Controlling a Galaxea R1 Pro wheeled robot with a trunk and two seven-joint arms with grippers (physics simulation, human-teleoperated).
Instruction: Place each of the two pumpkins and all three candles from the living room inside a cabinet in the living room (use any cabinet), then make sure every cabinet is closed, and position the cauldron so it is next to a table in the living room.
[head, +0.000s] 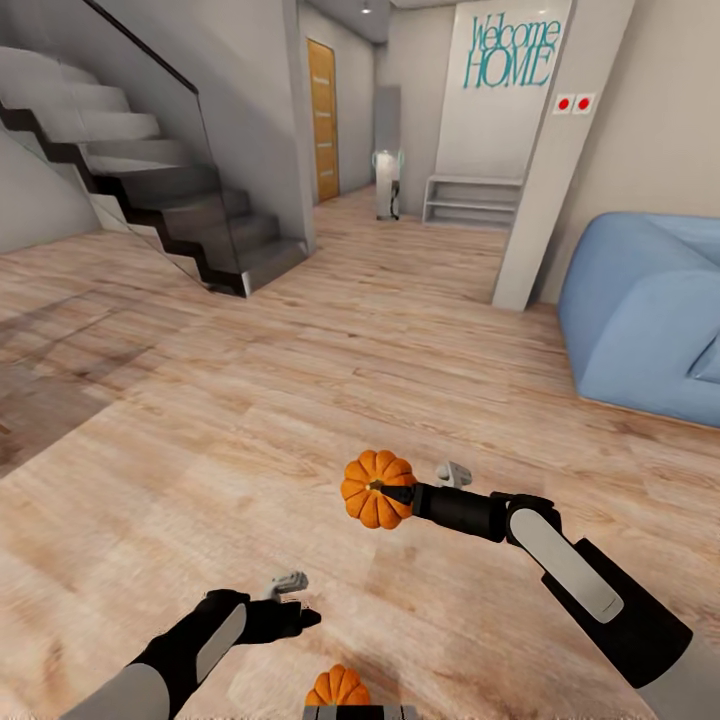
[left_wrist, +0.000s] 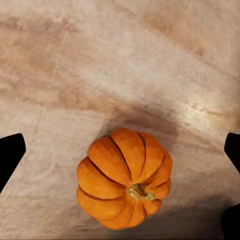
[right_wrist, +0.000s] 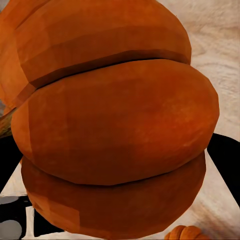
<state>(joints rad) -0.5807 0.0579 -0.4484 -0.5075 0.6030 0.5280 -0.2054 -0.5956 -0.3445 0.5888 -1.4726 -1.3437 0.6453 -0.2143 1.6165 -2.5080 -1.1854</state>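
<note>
Pale wooden floor (head: 300, 400) runs to the stairs (head: 150, 180); I grip one pumpkin (head: 377, 489) in my right pincer (head: 400, 494), and the second pumpkin (left_wrist: 124, 178) lies on the floor under my open left pincer (head: 300, 610). Both look hard, light and ribbed, so I would squeeze across the widest part, in the grooves. Cabinet, candles and cauldron I cannot find, and my body cuts off the floor pumpkin in the head view.

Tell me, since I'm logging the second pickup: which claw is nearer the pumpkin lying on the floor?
Left. The left claw hovers open just above the floor pumpkin, while the right claw is farther off, shut on the other pumpkin.
</note>
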